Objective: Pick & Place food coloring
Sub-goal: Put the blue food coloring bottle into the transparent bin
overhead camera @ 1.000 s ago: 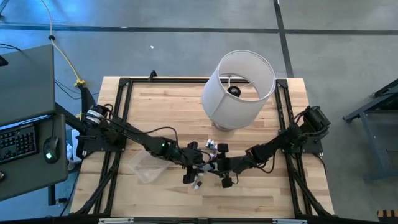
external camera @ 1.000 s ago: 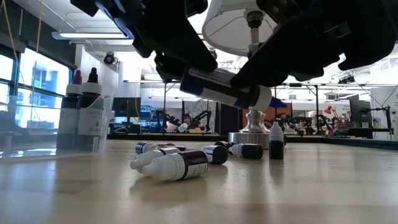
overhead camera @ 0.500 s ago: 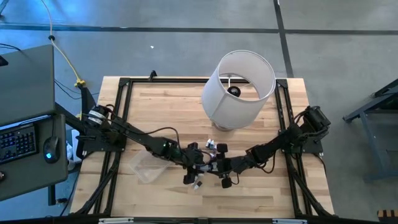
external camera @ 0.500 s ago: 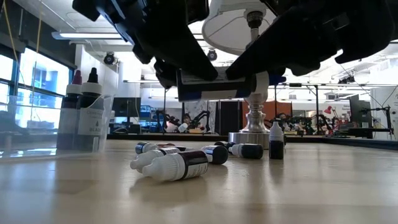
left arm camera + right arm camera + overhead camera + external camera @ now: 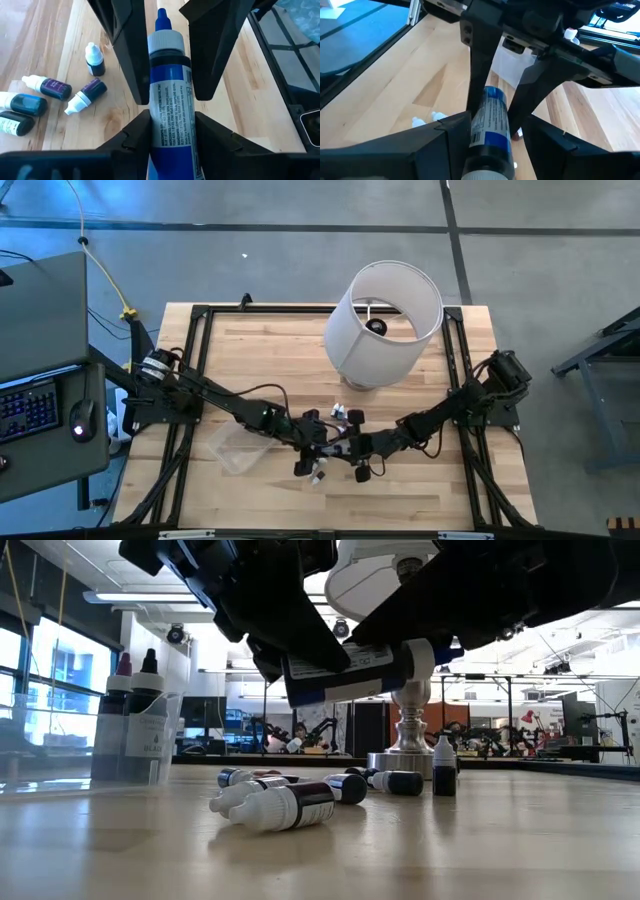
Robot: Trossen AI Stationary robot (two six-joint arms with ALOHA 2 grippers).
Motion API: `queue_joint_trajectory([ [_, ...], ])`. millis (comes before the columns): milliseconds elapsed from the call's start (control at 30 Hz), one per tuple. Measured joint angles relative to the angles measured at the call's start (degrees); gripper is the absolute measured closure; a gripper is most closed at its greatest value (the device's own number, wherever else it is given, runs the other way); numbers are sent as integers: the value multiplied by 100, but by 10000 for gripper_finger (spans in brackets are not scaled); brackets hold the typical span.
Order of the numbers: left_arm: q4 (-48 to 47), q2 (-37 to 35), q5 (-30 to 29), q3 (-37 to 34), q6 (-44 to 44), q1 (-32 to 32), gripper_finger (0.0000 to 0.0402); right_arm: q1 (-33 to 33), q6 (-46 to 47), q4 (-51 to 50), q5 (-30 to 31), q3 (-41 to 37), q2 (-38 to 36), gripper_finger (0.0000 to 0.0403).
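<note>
Light wood table (image 5: 260,360): blue-labelled food-coloring bottle (image 5: 170,107) held in the air between both arms, left gripper (image 5: 167,132) and right gripper (image 5: 487,127) each clamped on its barrel. Looks light, smooth plastic, probably slippery; grip mid-barrel, not the cap. Remaining small bottles (image 5: 275,805) lie scattered below.

A big white lampshade (image 5: 385,320) stands on the far half of the wooden table (image 5: 270,355), seen from above as an open drum with its fitting inside. In the low view its metal lamp base (image 5: 405,745) rests on the tabletop. A clear plastic tub (image 5: 90,745) sits on the table's left side. Off the table's left edge are a keyboard (image 5: 28,408) and a mouse (image 5: 84,418) on a grey desk (image 5: 50,310).
</note>
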Motion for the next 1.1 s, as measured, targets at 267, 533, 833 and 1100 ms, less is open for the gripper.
queue_joint_trajectory([
  [267, -21, 0, -8, 0, -235, -4, 281, 91, -620, 852, 108, 0, -248, 236],
  [533, 111, -155, -71, 19, -1, -7, 281, 579, 32, -91, 693, 9, -1513, 236],
  [833, 980, -144, -61, 9, 451, -59, 281, 1485, 2242, -2175, 2045, 4, -1718, 236],
  [1100, 2077, -144, -186, 9, 995, -245, 281, 2248, 248, -794, 3898, -1, -1716, 236],
])
